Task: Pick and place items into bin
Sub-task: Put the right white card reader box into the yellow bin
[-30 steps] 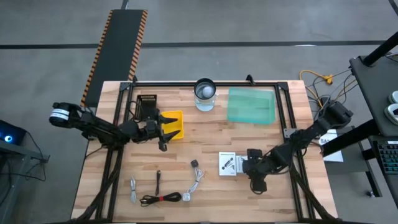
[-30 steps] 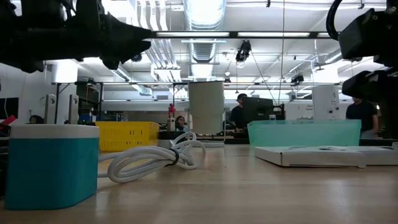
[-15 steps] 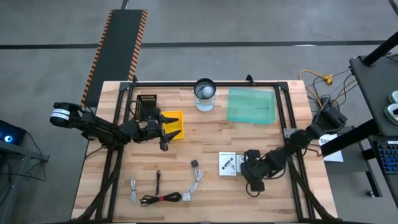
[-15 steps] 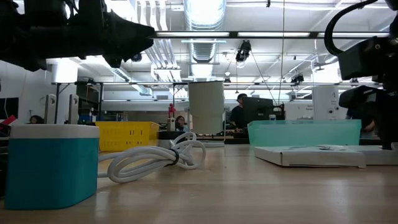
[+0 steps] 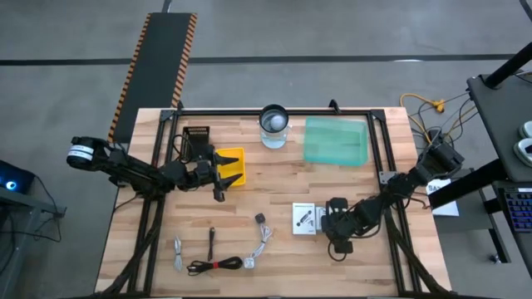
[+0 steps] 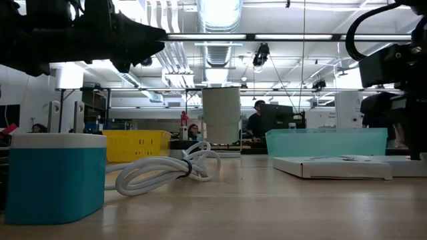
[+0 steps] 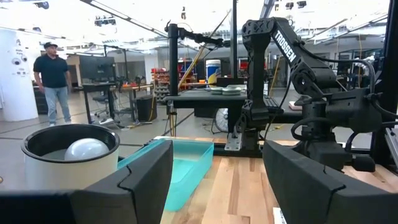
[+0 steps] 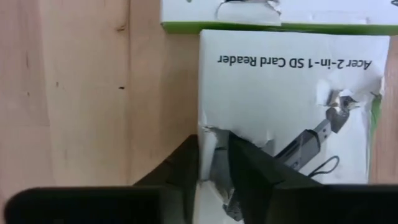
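Observation:
Two white cards lie flat side by side at the table's near right. One card (image 5: pixel 304 218) shows fully from above. The other card (image 8: pixel 292 93), printed "SD Card Reader", lies under my right gripper (image 8: pixel 214 165), which is shut at its edge. My left gripper (image 7: pixel 214 186) hovers open and empty by a small yellow tray (image 5: pixel 233 166). The green bin (image 5: pixel 337 141) stands at the far right. A grey cable (image 5: pixel 178 253), a black stick (image 5: pixel 211 241), a black coil with a red tie (image 5: pixel 214 265) and a white cable (image 5: pixel 263 241) lie at the near left. My right gripper has its two fingers closed together over the card's side edge (image 8: pixel 205 140), near a torn corner. One finger (image 8: pixel 183 168) stands just off the edge over the wood, the other finger (image 8: pixel 255 171) over the card's face. It comes from the table's right, slanting down. The card lies flat on the table.
A white cup with a ball (image 5: pixel 274 124) stands at the far middle beside the bin. A black block (image 5: pixel 197 141) sits behind the yellow tray. A black metal frame (image 5: pixel 274 112) runs around the work area. Bare wood (image 5: pixel 274 187) lies between the arms.
My right gripper has come down toward the table and slightly toward the left edge, onto the card by it. The cards have stayed flat where they were.

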`<act>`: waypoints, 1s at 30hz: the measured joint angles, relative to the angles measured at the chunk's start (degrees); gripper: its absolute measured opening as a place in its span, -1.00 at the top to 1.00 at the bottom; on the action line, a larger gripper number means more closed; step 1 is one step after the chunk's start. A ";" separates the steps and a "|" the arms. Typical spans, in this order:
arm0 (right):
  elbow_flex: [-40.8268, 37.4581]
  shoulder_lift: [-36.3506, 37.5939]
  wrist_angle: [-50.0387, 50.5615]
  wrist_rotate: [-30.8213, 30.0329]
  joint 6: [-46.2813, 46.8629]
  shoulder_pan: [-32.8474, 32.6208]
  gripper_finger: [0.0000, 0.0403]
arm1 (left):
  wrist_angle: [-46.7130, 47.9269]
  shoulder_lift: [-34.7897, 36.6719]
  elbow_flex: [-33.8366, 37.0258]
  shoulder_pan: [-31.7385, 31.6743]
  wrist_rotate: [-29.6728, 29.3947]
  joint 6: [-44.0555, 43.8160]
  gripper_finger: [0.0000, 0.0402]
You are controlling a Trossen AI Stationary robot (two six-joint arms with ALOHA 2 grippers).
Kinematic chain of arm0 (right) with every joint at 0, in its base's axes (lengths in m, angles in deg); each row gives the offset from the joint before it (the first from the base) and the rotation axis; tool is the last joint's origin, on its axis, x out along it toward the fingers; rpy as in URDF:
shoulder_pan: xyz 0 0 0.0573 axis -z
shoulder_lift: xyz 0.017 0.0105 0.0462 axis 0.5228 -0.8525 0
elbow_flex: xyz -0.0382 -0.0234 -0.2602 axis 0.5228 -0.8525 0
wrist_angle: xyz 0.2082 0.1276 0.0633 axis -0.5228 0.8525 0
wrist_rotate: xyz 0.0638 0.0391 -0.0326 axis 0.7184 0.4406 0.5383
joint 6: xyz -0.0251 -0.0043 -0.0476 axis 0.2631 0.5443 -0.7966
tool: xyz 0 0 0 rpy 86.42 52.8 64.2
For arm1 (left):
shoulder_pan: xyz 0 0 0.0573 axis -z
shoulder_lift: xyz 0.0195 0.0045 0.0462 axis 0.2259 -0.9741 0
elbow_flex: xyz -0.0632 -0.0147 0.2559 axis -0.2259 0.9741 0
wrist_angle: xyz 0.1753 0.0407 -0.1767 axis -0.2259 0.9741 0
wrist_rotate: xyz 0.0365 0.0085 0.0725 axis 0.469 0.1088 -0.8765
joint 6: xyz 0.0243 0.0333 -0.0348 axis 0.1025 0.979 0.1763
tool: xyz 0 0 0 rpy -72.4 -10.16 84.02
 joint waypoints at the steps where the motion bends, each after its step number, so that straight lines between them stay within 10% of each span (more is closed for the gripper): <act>1: 0.00 0.00 -0.02 0.01 0.00 0.00 0.72 | 0.00 0.00 0.00 0.00 0.00 0.00 -0.16; 17: -0.36 7.99 1.16 -1.21 0.22 -0.09 0.94 | 0.00 0.00 0.07 0.00 0.00 -0.02 -0.16; 30: -0.23 16.94 -3.61 -28.80 -18.41 -0.07 0.94 | 0.00 0.00 0.07 0.02 0.00 3.81 -0.16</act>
